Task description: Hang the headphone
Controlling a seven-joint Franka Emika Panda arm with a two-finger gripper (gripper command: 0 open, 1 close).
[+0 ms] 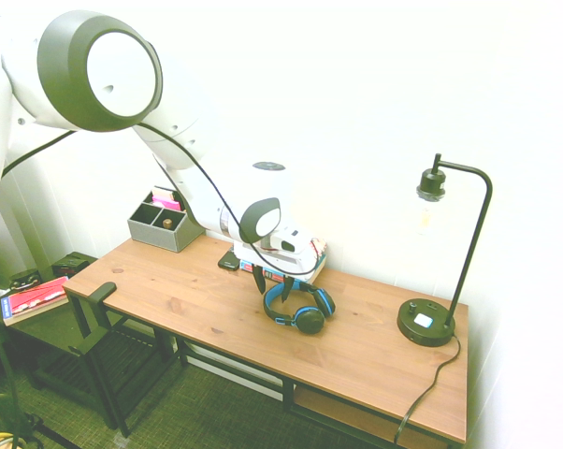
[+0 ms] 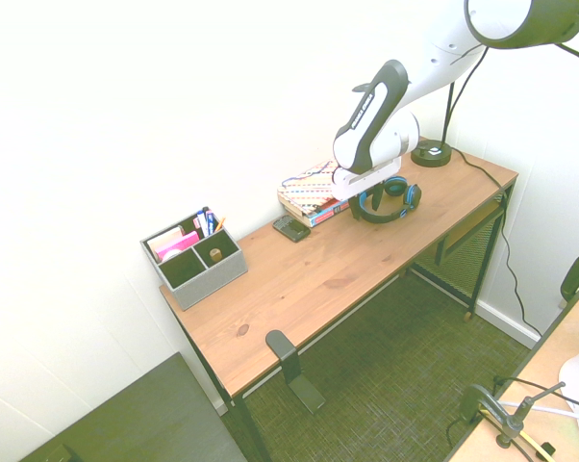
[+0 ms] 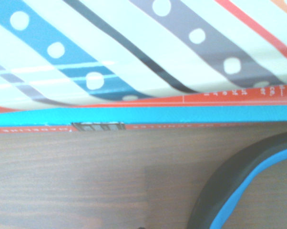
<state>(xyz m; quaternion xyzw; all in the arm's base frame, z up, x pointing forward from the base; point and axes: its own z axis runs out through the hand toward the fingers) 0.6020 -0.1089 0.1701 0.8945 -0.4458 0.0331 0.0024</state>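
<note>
On the tabletop (image 1: 197, 309) in the first exterior view, the headphone (image 1: 298, 307) lay flat against the stack of books (image 1: 305, 257), with the pincer (image 1: 273, 282) straddling its black headband, fingers spread and not yet pinching. From the second exterior view, whether the fingers touched the band could not be told. Close up, the wrist view showed headband and book edge near together; a finger might catch the book and spoil the grasp.

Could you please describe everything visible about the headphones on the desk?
The headphones lie flat on the wooden desk, beside a stack of books. They have a black headband with a bright blue inner lining and round black ear cups trimmed in blue. The gripper is down at the headband; whether it touches is unclear.
</note>
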